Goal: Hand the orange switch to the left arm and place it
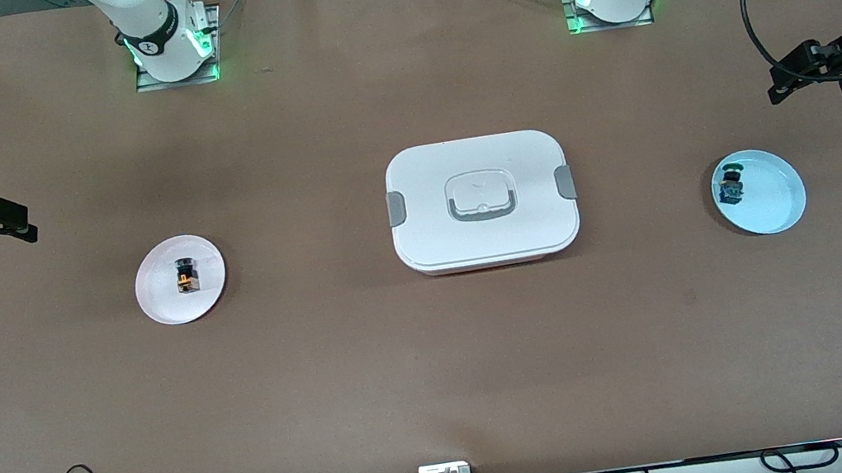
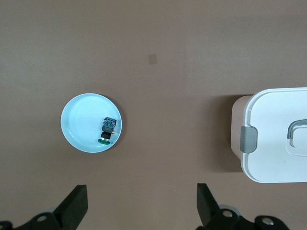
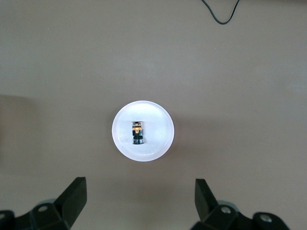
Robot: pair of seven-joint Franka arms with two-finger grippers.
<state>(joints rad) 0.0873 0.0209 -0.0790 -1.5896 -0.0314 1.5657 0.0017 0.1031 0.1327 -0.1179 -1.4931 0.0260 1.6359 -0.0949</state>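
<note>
The right pincer [image 1: 10, 221] hangs wide over the bench [image 1: 440, 367] near the pink plate [image 1: 162, 304] — it should straddle the orange switch [image 1: 186, 277] squarely, then lift well above the box [image 1: 481, 201]. The left pincer [image 1: 790, 81], wide too, waits.

The box [image 2: 276, 139] runs off the left wrist view's edge. Both arms leave the front view at its sides. The orange switch [image 1: 185, 277] is too small for detail.

Plate: light-blue plate [image 2: 76, 120], round, on brown table [image 2: 158, 48].
Switch: blue-bodied switch [image 2: 108, 129] w/ green cap – lying in the plate.
Box: white box [image 2: 276, 143], grey clip – well apart from plate.
Left gripper [image 2: 141, 206]: fingers wide apart, empty.
</note>
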